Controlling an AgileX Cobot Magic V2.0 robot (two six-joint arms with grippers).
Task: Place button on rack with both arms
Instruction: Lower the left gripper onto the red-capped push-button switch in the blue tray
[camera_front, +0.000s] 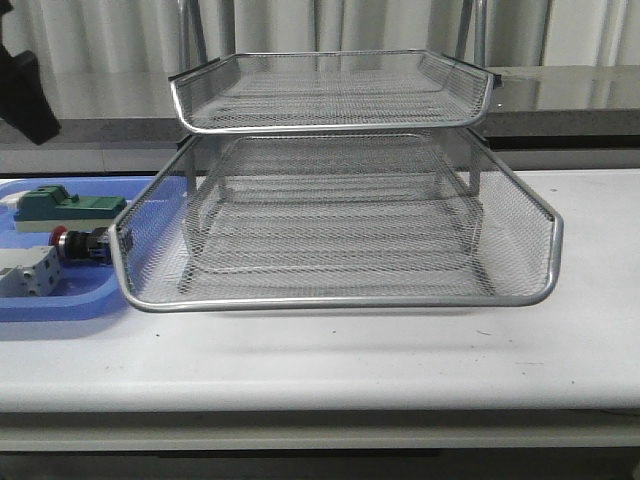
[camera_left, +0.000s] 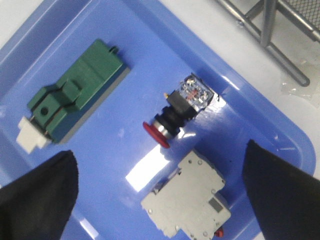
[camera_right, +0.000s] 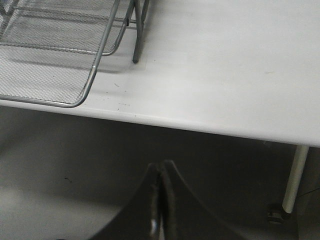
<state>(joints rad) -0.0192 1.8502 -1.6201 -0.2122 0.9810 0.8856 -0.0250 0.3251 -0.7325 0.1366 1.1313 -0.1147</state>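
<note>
Spread black jaws of the left gripper (camera_left: 160, 200) hang open over the small, rigid, light red-headed push-button (camera_left: 180, 111) beside the grey breaker block (camera_left: 187, 202); its black cylindrical waist looks easiest to pinch, while the right gripper (camera_right: 159, 200) sits closed.

A front camera faced the rack (camera_front: 335, 190) level across the table (camera_front: 320, 350), while the left wrist camera looked closely down into the blue tray (camera_left: 150, 60), and the right wrist camera viewed the rack's corner from off the table edge.

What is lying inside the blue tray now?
The blue tray holds the button, a green part and a grey-white part. The left gripper's fingers cover two patches.
</note>
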